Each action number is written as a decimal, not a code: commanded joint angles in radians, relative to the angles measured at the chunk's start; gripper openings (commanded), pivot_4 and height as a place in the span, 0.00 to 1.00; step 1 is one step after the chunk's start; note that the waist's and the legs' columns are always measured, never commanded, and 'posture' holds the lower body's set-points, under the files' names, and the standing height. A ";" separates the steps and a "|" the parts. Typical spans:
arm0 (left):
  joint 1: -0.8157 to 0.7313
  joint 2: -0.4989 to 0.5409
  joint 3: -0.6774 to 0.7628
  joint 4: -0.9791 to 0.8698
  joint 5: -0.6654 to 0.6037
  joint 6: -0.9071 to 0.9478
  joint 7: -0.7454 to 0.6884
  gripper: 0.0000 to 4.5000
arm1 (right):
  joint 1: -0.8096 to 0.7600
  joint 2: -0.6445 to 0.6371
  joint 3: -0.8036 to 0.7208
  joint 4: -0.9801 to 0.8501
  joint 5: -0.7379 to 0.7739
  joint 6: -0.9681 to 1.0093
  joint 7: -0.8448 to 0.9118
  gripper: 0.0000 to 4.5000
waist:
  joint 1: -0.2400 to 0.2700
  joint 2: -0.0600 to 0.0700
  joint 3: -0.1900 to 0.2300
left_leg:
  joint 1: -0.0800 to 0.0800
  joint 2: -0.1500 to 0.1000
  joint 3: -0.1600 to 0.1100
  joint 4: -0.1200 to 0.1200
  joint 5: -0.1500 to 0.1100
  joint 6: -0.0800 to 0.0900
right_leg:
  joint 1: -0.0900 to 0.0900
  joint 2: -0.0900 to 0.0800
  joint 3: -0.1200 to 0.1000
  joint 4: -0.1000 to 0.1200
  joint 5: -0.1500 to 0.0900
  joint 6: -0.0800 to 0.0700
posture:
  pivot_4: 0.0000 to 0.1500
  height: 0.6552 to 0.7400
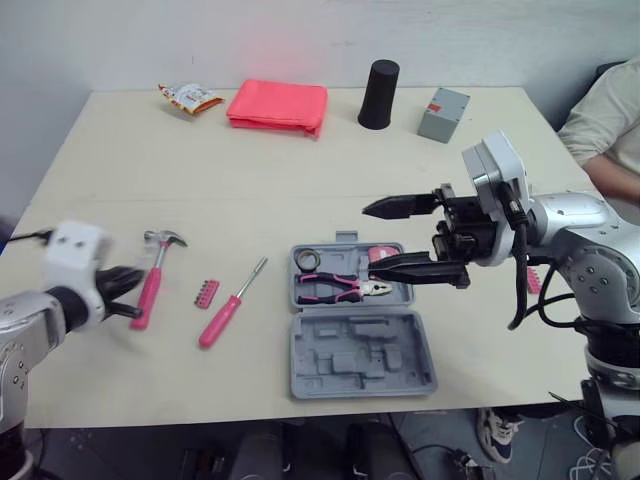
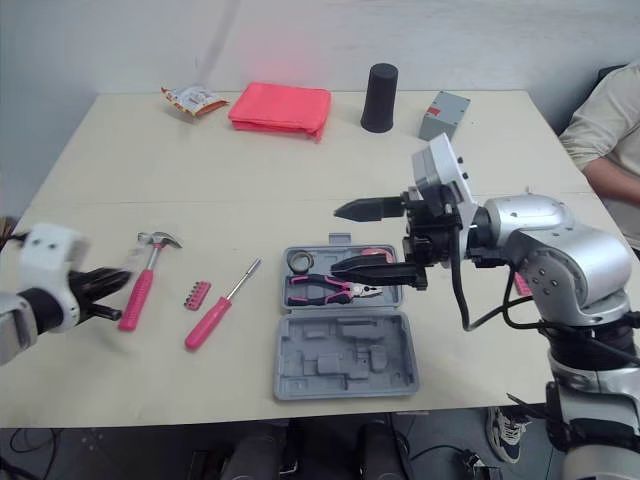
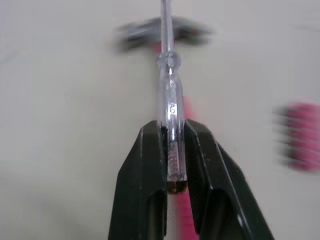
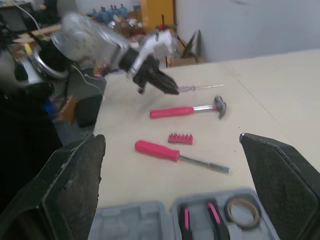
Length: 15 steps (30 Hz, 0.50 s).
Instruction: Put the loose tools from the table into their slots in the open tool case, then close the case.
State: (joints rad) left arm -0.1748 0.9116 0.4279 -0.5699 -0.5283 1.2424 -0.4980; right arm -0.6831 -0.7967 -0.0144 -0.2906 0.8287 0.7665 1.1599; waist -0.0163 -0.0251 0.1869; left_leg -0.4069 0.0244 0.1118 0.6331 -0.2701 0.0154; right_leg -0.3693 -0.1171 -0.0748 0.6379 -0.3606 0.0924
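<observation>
Left wrist view: left gripper [image 3: 172, 132] pinches a clear screwdriver [image 3: 169, 95] by its butt end, well left of the tool case [image 1: 360, 352].
That short hold may let it tilt or slip; the right gripper [image 1: 370, 240], spread wide over the tool case, could block the way.

Looking like a robotics lab or workshop: a plain table [image 1: 300, 180] sitting against a white wall [image 1: 300, 40], a yellow cabinet [image 4: 156, 14] and clutter piling up behind, a person [image 1: 610, 120] sitting alongside.
</observation>
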 commanded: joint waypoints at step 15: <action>-0.717 -0.022 -0.977 0.122 0.098 -0.157 -0.525 0.00 | 0.464 -0.182 -0.215 -0.291 0.066 0.094 -0.087 1.00 | 0.018 0.000 0.002 | 0.000 0.004 0.008 0.003 0.007 0.008 | -0.003 0.007 0.006 0.003 0.000 0.000 | 1.00 0.95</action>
State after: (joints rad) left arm -0.8678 0.8980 -0.5275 -0.4494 -0.4495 1.0832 -1.0027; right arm -0.2326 -0.9726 -0.1843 -0.5407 0.8706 0.8569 1.0881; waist 0.0014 -0.0247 0.1886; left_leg -0.4073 0.0282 0.1198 0.6359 -0.2632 0.0230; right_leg -0.3724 -0.1096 -0.0685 0.6406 -0.3608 0.0927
